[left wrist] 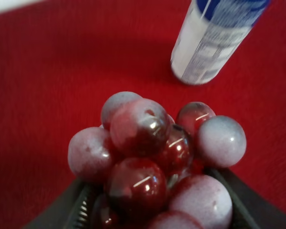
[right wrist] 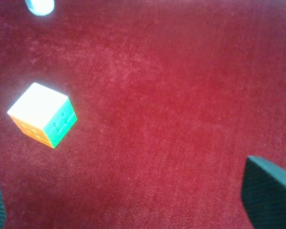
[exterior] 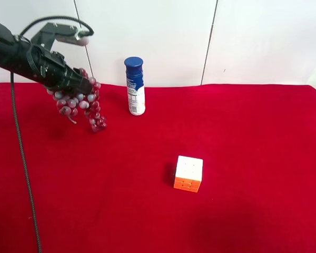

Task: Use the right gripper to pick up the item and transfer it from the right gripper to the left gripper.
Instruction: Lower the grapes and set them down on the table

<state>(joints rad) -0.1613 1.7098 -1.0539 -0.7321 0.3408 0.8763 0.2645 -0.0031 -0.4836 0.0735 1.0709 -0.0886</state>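
The left gripper (exterior: 86,84) is clamped on the grapes (exterior: 81,105) — the bunch hangs over the red desk (exterior: 253,132) near its back corner at the exterior high view's left, beside the blue-capped bottle (exterior: 135,87), whose label print is unreadable. The right gripper (right wrist: 133,200) is spread wide and empty — high over the desk.

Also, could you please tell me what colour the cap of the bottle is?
Dark blue; the cap shows best in the exterior high view.

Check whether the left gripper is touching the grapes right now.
Touching. The left wrist view shows the grapes wedged against both fingers of the left gripper.
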